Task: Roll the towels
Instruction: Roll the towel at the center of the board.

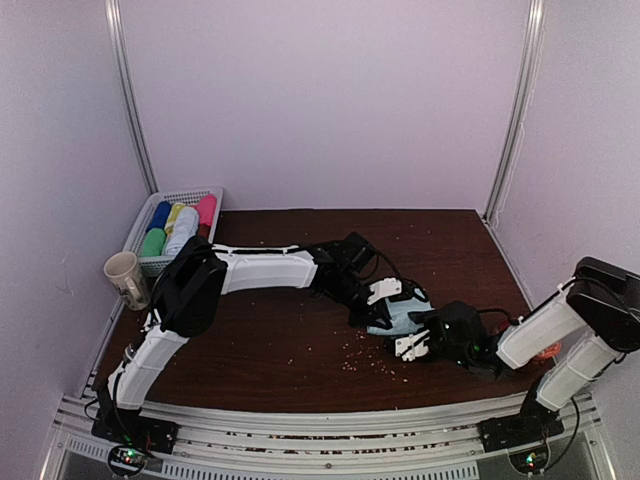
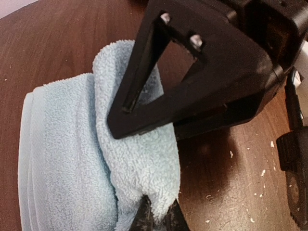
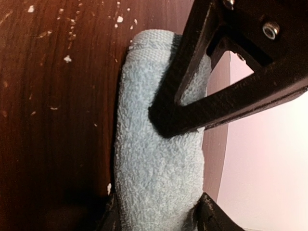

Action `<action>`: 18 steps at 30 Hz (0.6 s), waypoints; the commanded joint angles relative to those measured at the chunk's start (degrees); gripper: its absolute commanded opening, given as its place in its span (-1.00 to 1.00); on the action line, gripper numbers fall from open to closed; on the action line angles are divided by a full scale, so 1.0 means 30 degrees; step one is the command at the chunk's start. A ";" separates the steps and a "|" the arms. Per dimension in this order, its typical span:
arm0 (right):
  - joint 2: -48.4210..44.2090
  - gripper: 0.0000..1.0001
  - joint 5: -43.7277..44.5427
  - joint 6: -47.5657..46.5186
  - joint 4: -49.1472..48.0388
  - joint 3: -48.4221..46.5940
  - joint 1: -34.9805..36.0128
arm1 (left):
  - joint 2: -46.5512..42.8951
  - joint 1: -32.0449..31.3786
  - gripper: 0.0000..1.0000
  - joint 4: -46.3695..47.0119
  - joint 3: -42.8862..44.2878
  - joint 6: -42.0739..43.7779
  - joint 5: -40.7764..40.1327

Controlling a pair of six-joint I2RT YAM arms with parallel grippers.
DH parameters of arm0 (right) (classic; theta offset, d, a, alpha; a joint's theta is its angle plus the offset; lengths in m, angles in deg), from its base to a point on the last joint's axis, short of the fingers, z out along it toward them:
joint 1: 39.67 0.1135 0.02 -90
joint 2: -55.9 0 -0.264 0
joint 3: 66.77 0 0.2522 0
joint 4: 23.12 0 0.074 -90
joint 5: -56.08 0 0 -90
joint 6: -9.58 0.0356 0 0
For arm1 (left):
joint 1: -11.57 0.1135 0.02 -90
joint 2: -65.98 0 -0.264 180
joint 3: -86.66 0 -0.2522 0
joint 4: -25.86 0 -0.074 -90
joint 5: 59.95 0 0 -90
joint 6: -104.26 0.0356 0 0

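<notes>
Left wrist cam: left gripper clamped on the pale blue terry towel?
Yes, the left gripper pinches a raised fold of the pale light-blue terry towel between its black fingers.

towel (image 2: 67,159) partly out of frame

We see pale lilac walls (image 1: 320,100) on three sides, evenly lit, with metal rails (image 1: 130,100) in the far corners. The dark wood table (image 1: 280,350) carries pale specks, perhaps crumbs (image 1: 352,358). A basket (image 1: 140,228) stands well left of the left gripper (image 1: 392,305).

top: high at near edge, whole table (image 1: 280,345) | wrists: close-up, looking down | shared: towel (image 2: 72,144) (all three views)
</notes>
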 commanded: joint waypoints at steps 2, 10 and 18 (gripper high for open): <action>0.1000 -0.10 0.1213 0.0484 -0.0425 -0.0635 0.0150 | 0.1325 0.0196 -1.00 -0.2396 -0.0236 -0.0217 0.0008; 0.0612 -0.67 0.0397 0.1133 0.1743 -0.1156 0.0102 | 0.0836 0.0451 -0.86 -0.2273 -0.0157 -0.0263 -0.0263; -0.0263 -0.82 -0.1452 0.2235 0.5448 -0.2233 -0.0227 | -0.2659 0.0712 0.04 -0.0111 -0.2510 -0.0919 -0.1479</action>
